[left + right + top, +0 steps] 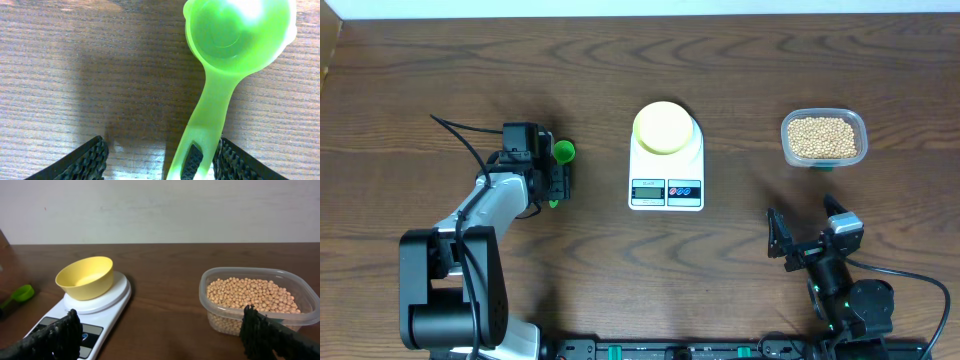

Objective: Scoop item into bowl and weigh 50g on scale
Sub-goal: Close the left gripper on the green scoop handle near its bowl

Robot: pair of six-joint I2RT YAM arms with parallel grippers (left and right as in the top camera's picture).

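Observation:
A bright green scoop (563,152) lies on the table left of the scale, its cup (237,30) empty and its handle (207,120) running back between my left gripper's fingers. My left gripper (558,180) (161,152) straddles the handle; the right finger (235,162) is against it, while a wide gap separates the left finger (85,162) from it. The pale yellow bowl (663,127) (85,277) stands empty on the white scale (666,190) (107,305). Tan beans (822,137) (250,292) fill a clear tub. My right gripper (807,228) (160,322) hovers open, holding nothing.
The clear plastic tub (860,130) (220,315) stands at the far right, apart from the scale. The scoop (20,294) shows at the left edge of the right wrist view. Both arm bases sit along the table's front edge.

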